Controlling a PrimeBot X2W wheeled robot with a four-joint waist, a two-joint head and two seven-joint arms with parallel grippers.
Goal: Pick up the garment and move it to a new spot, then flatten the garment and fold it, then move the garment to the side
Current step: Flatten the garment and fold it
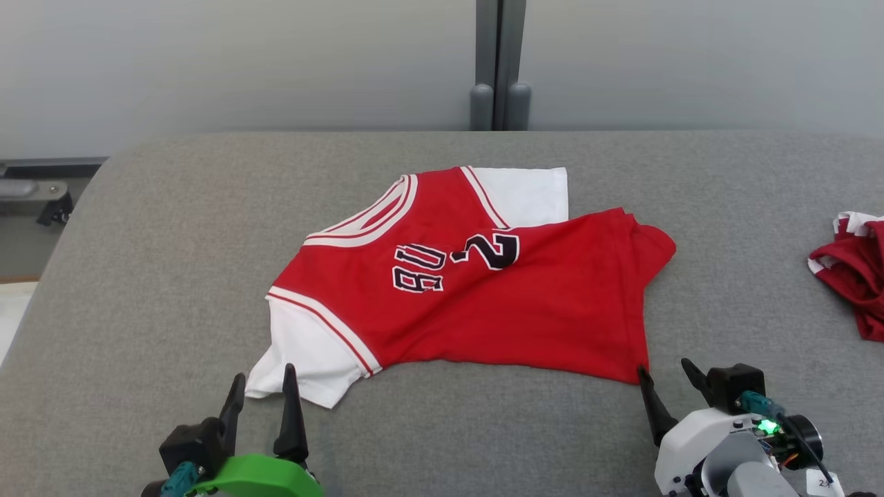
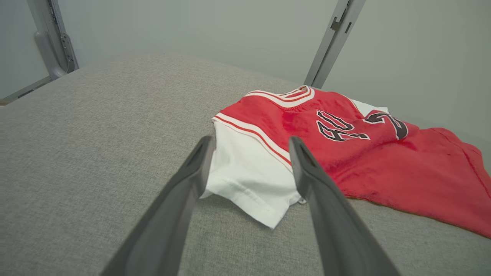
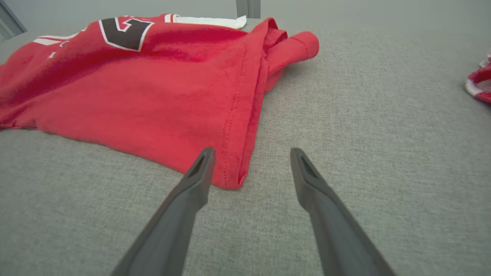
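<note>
A red garment (image 1: 476, 290) with white sleeves and dark lettering lies rumpled on the grey table (image 1: 138, 276), partly folded over itself. My left gripper (image 1: 264, 388) stands open at the near white sleeve (image 2: 249, 172), its fingers straddling the sleeve's end. The garment (image 2: 383, 161) stretches away to the right in the left wrist view. My right gripper (image 1: 666, 376) is open at the garment's near right hem corner (image 3: 230, 180), holding nothing. In the right wrist view the garment (image 3: 134, 88) spreads left and ahead of the fingers.
A second red and white cloth (image 1: 856, 269) lies bunched at the table's right edge, also in the right wrist view (image 3: 481, 82). A grey post (image 1: 500, 69) stands behind the table against a pale wall. Bare grey surface surrounds the garment.
</note>
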